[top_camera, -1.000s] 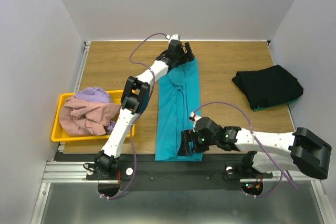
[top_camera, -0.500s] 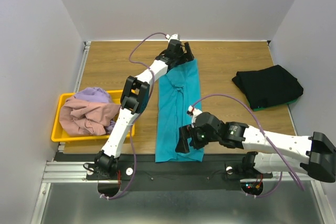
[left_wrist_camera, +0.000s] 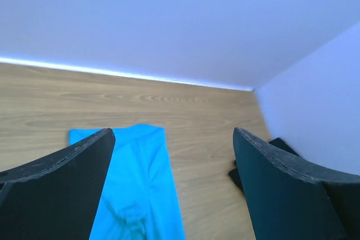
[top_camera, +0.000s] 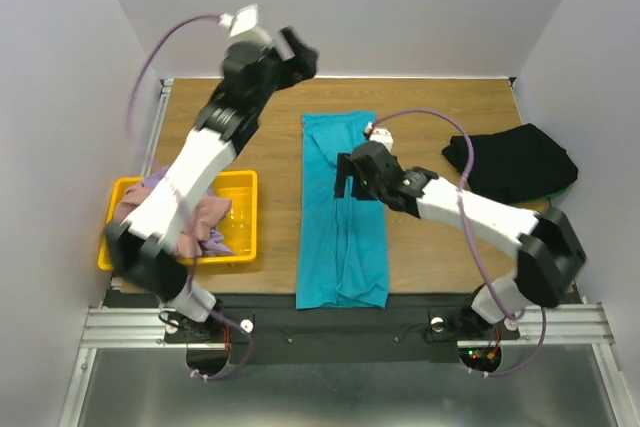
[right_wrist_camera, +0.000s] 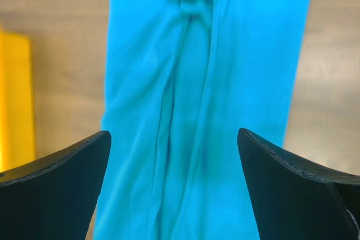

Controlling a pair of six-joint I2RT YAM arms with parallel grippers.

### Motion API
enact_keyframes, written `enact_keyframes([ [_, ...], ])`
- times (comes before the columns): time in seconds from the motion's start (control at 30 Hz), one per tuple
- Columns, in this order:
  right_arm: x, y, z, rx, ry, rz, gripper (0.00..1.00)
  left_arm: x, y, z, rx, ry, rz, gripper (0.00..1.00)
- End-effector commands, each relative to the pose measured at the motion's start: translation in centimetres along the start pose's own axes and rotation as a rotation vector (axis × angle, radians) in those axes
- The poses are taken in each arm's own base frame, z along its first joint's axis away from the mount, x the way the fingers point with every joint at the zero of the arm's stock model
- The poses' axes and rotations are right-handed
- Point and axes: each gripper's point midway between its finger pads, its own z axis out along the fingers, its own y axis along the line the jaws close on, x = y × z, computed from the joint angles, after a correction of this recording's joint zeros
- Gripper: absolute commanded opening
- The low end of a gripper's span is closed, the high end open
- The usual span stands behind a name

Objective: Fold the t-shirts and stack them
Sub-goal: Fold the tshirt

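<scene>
Left claw now off teal t-shirt

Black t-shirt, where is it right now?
In the top external view, the black t-shirt lies folded on the right side of the table, to the right of the long teal t-shirt.

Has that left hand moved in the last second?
Yes. The left hand rose off the teal shirt, swinging left, past the back edge of the table.

No readable text or labels appear anywhere.
</scene>
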Motion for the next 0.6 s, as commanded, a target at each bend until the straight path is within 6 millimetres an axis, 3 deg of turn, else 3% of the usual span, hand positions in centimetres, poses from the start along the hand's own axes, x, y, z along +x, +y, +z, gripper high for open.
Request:
enact_keyframes([
  [0.0, -3.3, -0.3, 4.7, 0.11, -0.038, -0.083, 1.0, 8.2, 7.4, -6.7, -0.158, 0.078, -0.02, 0.99],
  [0.07, -3.9, -1.0, 7.2, 0.123, -0.005, -0.083, 1.0, 10.3, 8.4, -9.3, -0.154, 0.071, -0.084, 0.99],
  [0.1, -4.0, -0.9, 9.0, 0.13, 0.012, -0.089, 1.0, 12.2, 10.2, -11.7, -0.186, 0.073, -0.107, 0.99],
  [0.13, -2.7, -1.5, 10.2, 0.154, 0.045, -0.102, 1.0, 13.1, 11.1, -12.7, -0.208, 0.075, -0.13, 0.99],
  [0.17, -3.8, -1.1, 10.9, 0.156, 0.024, -0.123, 1.0, 13.9, 11.7, -13.8, -0.229, 0.074, -0.171, 0.99],
  [0.23, -3.8, -1.2, 12.7, 0.183, 0.028, -0.149, 1.0, 16.2, 13.4, -16.0, -0.254, 0.098, -0.204, 0.99],
  [0.27, -3.5, -1.6, 14.3, 0.208, 0.038, -0.168, 1.0, 17.1, 13.3, -16.5, -0.239, 0.121, -0.227, 0.99],
  [0.37, -1.8, -2.9, 17.0, 0.252, 0.081, -0.175, 1.0, 19.8, 13.8, -18.5, -0.222, 0.202, -0.251, 0.99],
  [0.4, -2.1, -3.3, 17.5, 0.276, 0.069, -0.177, 1.0, 21.5, 14.0, -19.7, -0.218, 0.26, -0.277, 0.99],
  [0.43, -1.3, -4.1, 18.5, 0.299, 0.086, -0.191, 1.0, 22.1, 14.0, -20.2, -0.21, 0.28, -0.28, 0.99],
  [0.5, -1.6, -4.3, 19.5, 0.308, 0.085, -0.187, 1.0, 22.3, 13.8, -21.4, -0.186, 0.277, -0.301, 0.99],
  [0.57, -0.7, -5.4, 21.0, 0.318, 0.117, -0.176, 1.0, 23.9, 14.7, -22.5, -0.199, 0.311, -0.3, 0.99],
])
